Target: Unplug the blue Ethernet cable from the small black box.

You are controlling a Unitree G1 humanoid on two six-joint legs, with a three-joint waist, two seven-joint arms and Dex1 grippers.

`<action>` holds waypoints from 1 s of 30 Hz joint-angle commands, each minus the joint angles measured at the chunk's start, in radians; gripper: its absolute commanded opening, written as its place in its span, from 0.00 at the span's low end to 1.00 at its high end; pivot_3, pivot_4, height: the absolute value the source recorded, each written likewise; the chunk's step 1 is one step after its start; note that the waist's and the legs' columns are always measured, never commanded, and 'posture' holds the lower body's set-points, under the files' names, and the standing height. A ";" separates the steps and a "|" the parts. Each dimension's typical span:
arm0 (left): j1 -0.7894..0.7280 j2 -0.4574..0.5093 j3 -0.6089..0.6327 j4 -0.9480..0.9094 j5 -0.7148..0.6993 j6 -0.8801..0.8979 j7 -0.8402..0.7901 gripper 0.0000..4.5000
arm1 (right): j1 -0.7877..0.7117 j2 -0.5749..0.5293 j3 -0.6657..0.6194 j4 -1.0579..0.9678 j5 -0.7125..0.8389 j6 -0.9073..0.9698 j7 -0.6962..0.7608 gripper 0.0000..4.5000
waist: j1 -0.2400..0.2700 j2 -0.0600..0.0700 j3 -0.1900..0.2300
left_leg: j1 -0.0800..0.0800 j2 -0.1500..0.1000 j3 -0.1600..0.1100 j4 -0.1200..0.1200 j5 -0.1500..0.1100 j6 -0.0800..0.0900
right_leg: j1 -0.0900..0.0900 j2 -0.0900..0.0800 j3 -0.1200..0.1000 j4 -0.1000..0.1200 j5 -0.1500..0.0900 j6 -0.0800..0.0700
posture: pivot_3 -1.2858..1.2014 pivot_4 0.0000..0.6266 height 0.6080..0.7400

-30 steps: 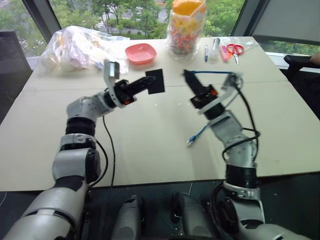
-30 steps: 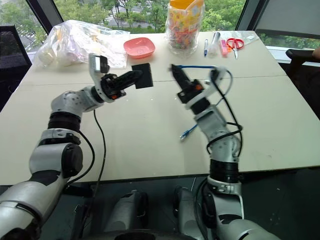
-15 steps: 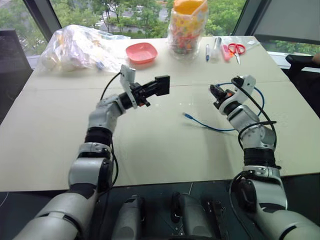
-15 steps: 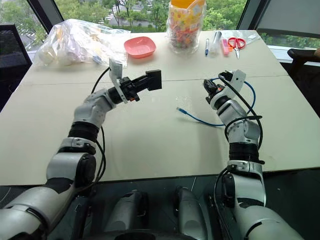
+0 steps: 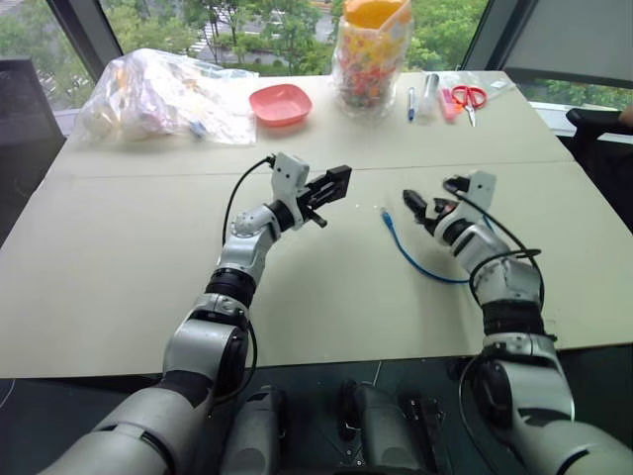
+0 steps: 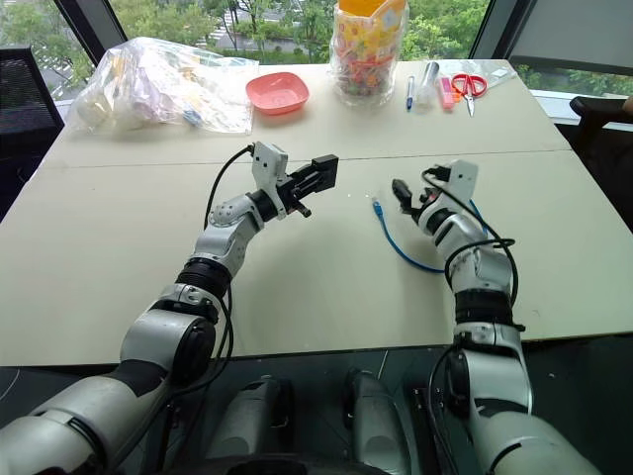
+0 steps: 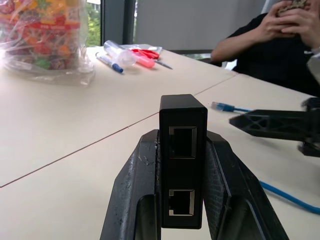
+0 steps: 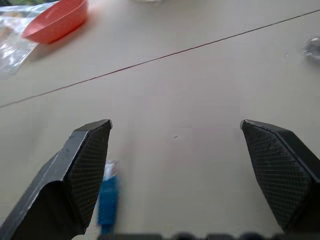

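Blue Ethernet cable (image 5: 415, 259) dropped flat, plug pointing away.

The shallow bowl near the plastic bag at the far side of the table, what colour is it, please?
The bowl is salmon pink, clearest in the right eye view.

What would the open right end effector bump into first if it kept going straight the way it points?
Probably nothing soon: ahead of the right end effector lies bare table. Far beyond, off to one side, sits the pink bowl. The blue cable lies beside one finger.
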 commanded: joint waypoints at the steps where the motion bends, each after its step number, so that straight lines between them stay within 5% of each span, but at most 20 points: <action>1: -0.048 -0.023 0.006 0.095 0.026 -0.091 0.047 0.11 | 0.057 0.015 0.013 -0.248 0.038 0.045 -0.001 0.99 | 0.000 0.000 0.000 | 0.000 0.000 0.000 0.000 0.000 0.000 | 0.000 0.000 0.000 0.000 0.000 0.001 | 0.52 0.24 1.00; 9: -0.068 -0.029 0.015 0.220 0.053 -0.147 0.088 0.11 | 0.119 0.052 -0.024 -0.384 0.057 0.029 -0.022 0.99 | -0.002 0.000 0.000 | 0.000 0.001 -0.001 0.002 0.000 0.000 | 0.000 0.000 -0.001 -0.001 0.001 0.002 | 0.52 0.24 1.00; 10: -0.062 -0.027 0.010 0.221 0.056 -0.154 0.069 0.34 | 0.124 0.051 -0.029 -0.385 0.053 0.023 -0.019 1.00 | -0.002 0.000 0.000 | 0.000 0.001 -0.001 0.001 0.000 0.000 | 0.000 0.000 -0.001 -0.001 0.001 0.002 | 0.52 0.24 1.00; 17: -0.038 0.014 -0.016 0.162 0.072 -0.131 -0.039 0.95 | 0.135 0.036 -0.028 -0.372 0.032 0.005 0.004 1.00 | -0.002 0.000 0.000 | -0.001 0.001 0.000 0.001 0.000 0.000 | 0.000 -0.001 -0.001 -0.001 0.001 0.001 | 0.52 0.24 1.00; 23: 0.097 0.152 -0.019 -0.321 -0.049 0.193 -0.245 0.95 | 0.214 -0.014 -0.024 -0.441 0.041 0.002 0.085 1.00 | -0.006 0.000 0.000 | -0.001 0.002 0.000 0.001 0.000 0.000 | -0.001 0.000 0.000 -0.001 0.001 0.001 | 0.52 0.24 1.00; 30: 0.369 0.386 0.032 -0.943 -0.233 0.718 -0.221 0.95 | 0.358 -0.101 -0.027 -0.589 0.041 -0.067 0.203 1.00 | -0.003 0.001 -0.001 | 0.000 0.002 0.000 0.002 0.000 0.000 | 0.001 0.000 0.000 0.000 0.001 0.001 | 0.52 0.24 1.00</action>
